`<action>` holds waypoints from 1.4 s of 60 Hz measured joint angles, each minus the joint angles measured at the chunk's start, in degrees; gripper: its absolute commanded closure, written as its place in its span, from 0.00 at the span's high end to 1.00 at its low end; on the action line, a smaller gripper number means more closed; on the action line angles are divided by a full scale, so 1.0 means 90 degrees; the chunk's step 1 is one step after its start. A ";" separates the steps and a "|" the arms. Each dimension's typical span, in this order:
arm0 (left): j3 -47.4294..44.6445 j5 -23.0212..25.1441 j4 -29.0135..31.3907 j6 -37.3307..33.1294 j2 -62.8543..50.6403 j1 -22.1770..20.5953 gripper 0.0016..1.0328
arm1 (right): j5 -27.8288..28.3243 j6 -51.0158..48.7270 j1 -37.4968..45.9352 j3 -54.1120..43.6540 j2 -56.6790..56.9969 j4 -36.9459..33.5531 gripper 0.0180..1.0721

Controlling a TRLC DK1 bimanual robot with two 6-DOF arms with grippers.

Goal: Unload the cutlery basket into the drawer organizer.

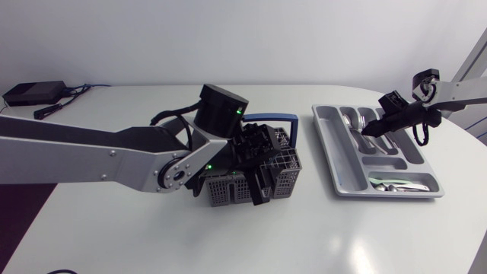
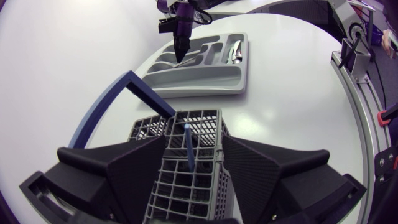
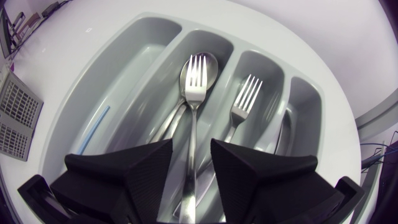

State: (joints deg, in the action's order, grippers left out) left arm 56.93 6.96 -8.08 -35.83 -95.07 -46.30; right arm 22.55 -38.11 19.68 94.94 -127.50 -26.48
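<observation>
Left gripper (image 2: pixel 194 148), fingers spread, straddles the cutlery basket (image 1: pixel 228 190) beside the drawer organizer (image 1: pixel 335 156). It should close squarely on the upright blue-handled utensil (image 2: pixel 188 144) and lift straight (right gripper (image 3: pixel 191 152) hovers spread over the organizer's fork (image 3: pixel 195 93)).

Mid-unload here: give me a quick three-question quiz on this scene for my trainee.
1. True or false: the left gripper hangs over the tray.
2. The fork below the right gripper lies on: A a spoon, B a knife, C bare tray.
3. Fill in: the blue stick standing in the basket is between the left gripper's ___.
Key: 1 false; 2 A; 3 fingers.
</observation>
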 measured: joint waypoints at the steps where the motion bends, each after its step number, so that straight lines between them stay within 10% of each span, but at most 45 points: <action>1: 0.0000 0.0000 0.0000 0.0000 0.0000 0.0000 0.62 | -0.0015 -0.0012 -0.0007 0.0002 -0.0024 -0.0010 0.47; 39: -0.0010 0.0000 0.0000 0.0000 0.0000 0.0000 0.62 | -0.0537 -0.0109 -0.0226 0.0321 -0.0325 -0.0061 0.06; 84: -0.0010 0.0000 0.0002 0.0000 0.0000 0.0000 0.62 | -0.0515 -0.0131 -0.0240 0.0321 -0.0253 -0.0255 0.05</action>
State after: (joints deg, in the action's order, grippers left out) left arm 56.84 6.96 -8.05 -35.83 -95.07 -46.30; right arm 17.91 -39.29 17.52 97.82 -129.78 -28.77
